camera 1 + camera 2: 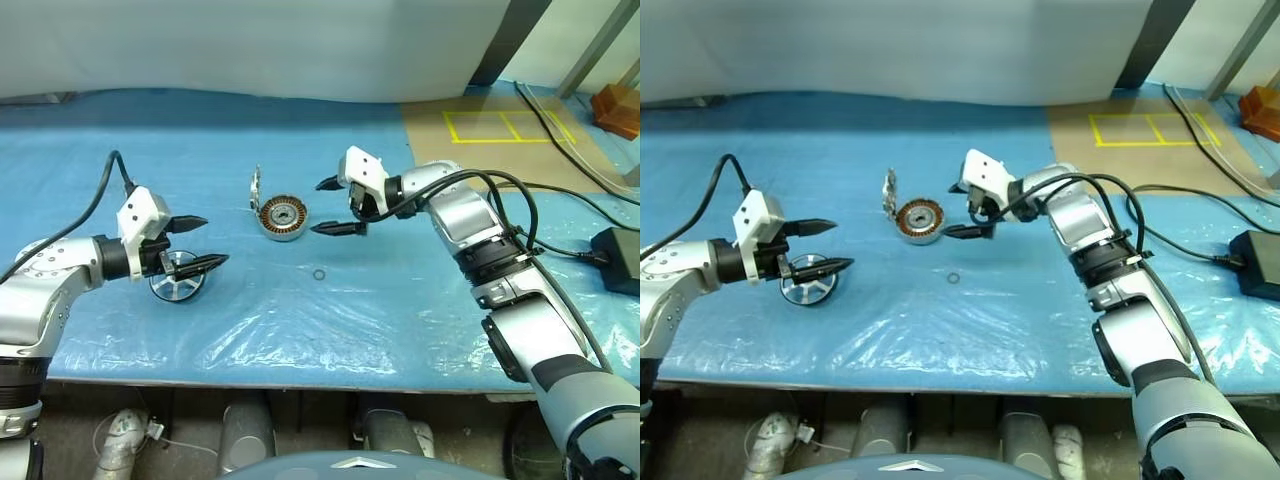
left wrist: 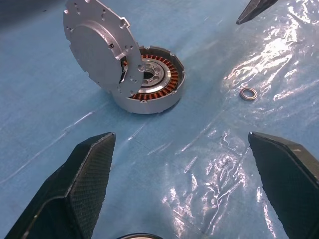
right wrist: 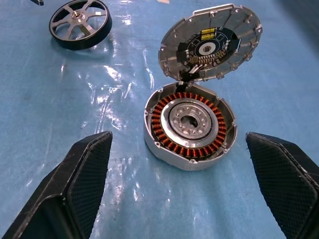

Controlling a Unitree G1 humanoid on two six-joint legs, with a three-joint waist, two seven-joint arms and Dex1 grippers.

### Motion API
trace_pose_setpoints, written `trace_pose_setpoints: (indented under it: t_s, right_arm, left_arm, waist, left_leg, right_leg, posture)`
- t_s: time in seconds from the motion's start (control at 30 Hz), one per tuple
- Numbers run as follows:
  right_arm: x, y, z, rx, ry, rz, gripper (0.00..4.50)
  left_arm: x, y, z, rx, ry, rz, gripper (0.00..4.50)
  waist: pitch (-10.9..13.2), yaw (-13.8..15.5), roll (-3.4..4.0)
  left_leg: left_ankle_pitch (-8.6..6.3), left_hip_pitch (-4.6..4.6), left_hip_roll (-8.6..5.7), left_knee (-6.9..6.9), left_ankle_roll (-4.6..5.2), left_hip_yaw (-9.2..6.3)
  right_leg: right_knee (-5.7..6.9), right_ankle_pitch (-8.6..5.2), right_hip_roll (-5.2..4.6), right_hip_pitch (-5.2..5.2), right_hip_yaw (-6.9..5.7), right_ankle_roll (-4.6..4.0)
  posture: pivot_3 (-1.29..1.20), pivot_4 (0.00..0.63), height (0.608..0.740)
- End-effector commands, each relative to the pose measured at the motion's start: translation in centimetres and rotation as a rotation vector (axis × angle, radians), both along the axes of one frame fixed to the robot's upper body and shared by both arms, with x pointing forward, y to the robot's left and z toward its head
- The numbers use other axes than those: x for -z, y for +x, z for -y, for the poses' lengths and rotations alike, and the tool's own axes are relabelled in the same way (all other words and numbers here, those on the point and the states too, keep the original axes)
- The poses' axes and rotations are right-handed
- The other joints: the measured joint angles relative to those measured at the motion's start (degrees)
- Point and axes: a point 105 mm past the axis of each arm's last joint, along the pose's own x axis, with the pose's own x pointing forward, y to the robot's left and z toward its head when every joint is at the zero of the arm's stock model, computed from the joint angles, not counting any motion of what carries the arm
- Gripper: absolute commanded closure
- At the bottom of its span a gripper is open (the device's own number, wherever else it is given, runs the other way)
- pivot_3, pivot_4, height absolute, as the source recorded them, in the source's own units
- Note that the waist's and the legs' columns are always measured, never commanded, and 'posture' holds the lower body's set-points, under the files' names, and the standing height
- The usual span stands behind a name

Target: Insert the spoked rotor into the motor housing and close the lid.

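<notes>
Rotor pickup is the step in hand: the spoked rotor [image 1: 177,276] lies flat on the desk [image 1: 400,300], left of the motor housing [image 1: 283,218], whose lid [image 1: 256,189] stands hinged open. The left gripper [image 1: 198,243] hovers released above the rotor; it should descend squarely and pinch across the rim. The right gripper [image 1: 335,206] waits released beside the housing.

The worktop [image 1: 420,300] carries a glossy blue plastic sheet. The motor housing [image 3: 189,127] is silver-grey with a ring of copper-coloured windings around a silver hub. The lid [image 3: 212,42] shows radial ribs and a black centre; its other face is plain grey. The spoked rotor [image 3: 79,22] has a dark rim and silver spokes.
</notes>
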Motion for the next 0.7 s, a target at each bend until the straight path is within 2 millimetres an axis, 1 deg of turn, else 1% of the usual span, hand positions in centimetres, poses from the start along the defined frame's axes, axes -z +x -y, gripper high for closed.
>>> trace_pose_setpoints:
  t_s: [0.03,0.2,0.47,0.6,0.7]
  right_arm:
    - [-1.2,-0.1,-0.5,-0.058,-0.012,0.049,0.0]
    - [-0.7,0.3,-1.5,-0.09,-0.085,0.092,0.0]
    - [-0.1,1.1,-3.6,-0.13,-0.135,0.098,0.0]
    - [0.5,2.0,-4.8,-0.094,-0.149,0.086,0.0]
    - [0.6,2.4,-5.6,-0.057,-0.132,0.033,0.0]
  left_arm:
    - [-0.7,0.1,0.0,0.004,0.009,0.044,0.02]
    - [-0.4,-0.2,0.2,0.003,0.008,0.046,0.02]
    - [0.5,-0.5,0.0,-0.047,0.005,0.056,0.02]
    - [1.1,-0.6,0.0,-0.072,0.014,0.062,0.02]
    - [1.1,-0.8,0.1,-0.079,0.004,0.066,0.02]
  waist:
    - [-0.02,0.01,-0.03]
    - [-0.02,-0.13,-0.04]
    - [-0.03,-0.19,-0.06]
    - [-0.03,-0.2,-0.06]
    - [-0.03,-0.21,-0.06]
  left_leg:
    - [0.0,0.0,0.01,0.0,0.0,0.0]
    - [0.0,0.03,0.03,0.02,0.0,0.0]
    - [0.0,0.0,0.05,0.03,0.0,0.0]
    - [0.0,-0.03,0.07,0.03,0.01,-0.01]
    - [-0.01,-0.02,0.09,0.03,0.01,-0.01]
  right_leg:
    - [0.01,0.0,0.0,0.0,0.0,0.0]
    - [0.08,0.0,0.01,0.0,0.0,-0.04]
    - [0.1,-0.02,0.0,-0.03,0.0,-0.09]
    - [0.12,-0.03,0.0,-0.06,-0.02,-0.12]
    - [0.14,-0.06,0.01,-0.06,-0.02,-0.17]
  posture:
    - [0.0,0.15,0.74]
    - [0.0,0.15,0.74]
    - [0.0,0.15,0.74]
    - [0.0,0.15,0.74]
    - [0.0,0.15,0.74]
